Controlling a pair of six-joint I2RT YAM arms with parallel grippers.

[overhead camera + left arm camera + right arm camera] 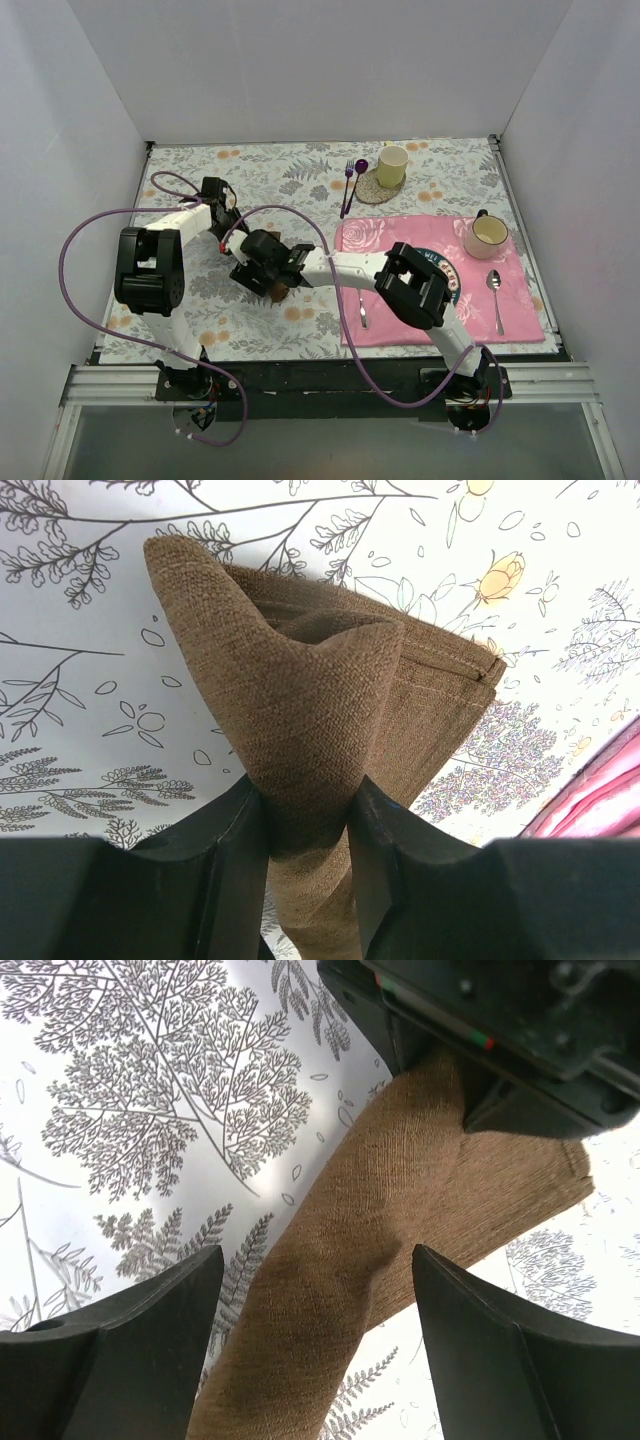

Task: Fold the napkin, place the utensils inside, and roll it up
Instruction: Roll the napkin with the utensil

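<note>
Top view: both arms meet over the flowered desk [260,330], just left of the pink placemat [520,320]. Only a small brown bit of the napkin [277,293] shows under the two wrists, so can't read its shape from here. Purple fork [347,185] & purple spoon [360,167] lie well apart from it, by the cup [392,163]. A steel spoon [494,285] & one more utensil [362,310] sit on the placemat. None is in the cloth.

Left wrist: left jaws nearly shut, pinching a bunched fold of the napkin [330,700] btwn the two fingers [235,860]. Several stacked layers w/ hemmed edges lined up at right, so prob. folded at least once. Looks lifted off the desk, but can't be sure.

Right wrist: right jaws wide open, holding nothing, one finger [130,1330] on each side of the napkin [340,1260] strip; no contact that I can see. Left jaws show at top, clamped on the cloth's upper end.

Status, my read: the fold is underway or mostly done. The napkin has yet to be laid flat, then utensils fetched & set in, then rolling. Approx. 2 of 3 steps left.
</note>
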